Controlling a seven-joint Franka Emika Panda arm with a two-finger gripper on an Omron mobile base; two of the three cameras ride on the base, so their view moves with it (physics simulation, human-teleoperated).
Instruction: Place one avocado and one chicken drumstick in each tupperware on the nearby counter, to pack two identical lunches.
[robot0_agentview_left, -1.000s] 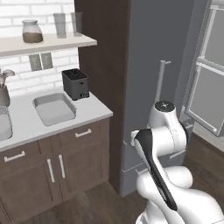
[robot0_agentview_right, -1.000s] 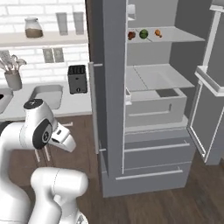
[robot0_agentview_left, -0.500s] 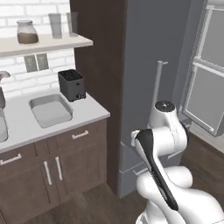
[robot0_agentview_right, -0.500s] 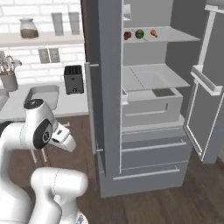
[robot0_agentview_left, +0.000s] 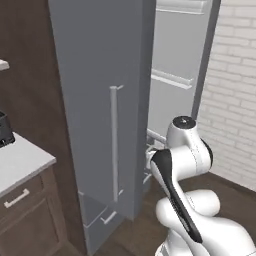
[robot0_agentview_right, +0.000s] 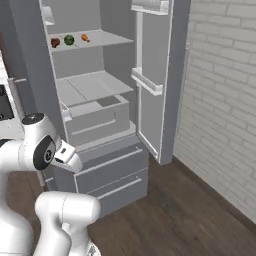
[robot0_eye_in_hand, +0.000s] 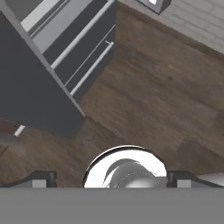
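Observation:
On the top shelf of the open fridge, in the right base view, lie a bright green avocado (robot0_agentview_right: 69, 40), a slim orange chicken drumstick (robot0_agentview_right: 86, 37) and a dark reddish-brown drumstick (robot0_agentview_right: 55, 42). The arm is folded close to its body, far below that shelf. My gripper (robot0_eye_in_hand: 111, 180) points down at the wooden floor and is open, with the fingertips (robot0_eye_in_hand: 41, 179) wide apart and nothing between them. A corner of the pale counter (robot0_agentview_left: 20, 161) shows at the left of the left base view. The tupperware is out of view.
The open grey fridge door (robot0_agentview_left: 100, 100) with its long handle (robot0_agentview_left: 114, 142) stands just left of the arm. Lower fridge drawers (robot0_agentview_right: 107, 167) are in front. The other door (robot0_agentview_right: 155, 75) stands open to the right, and a brick wall (robot0_agentview_right: 220, 100) lies beyond it. A dark toaster (robot0_agentview_right: 5, 102) sits on the counter.
The whole picture has shifted: the base has turned right, so the counter and sink slid off to the left and the fridge came closer. The arm keeps its folded pose, gripper still open.

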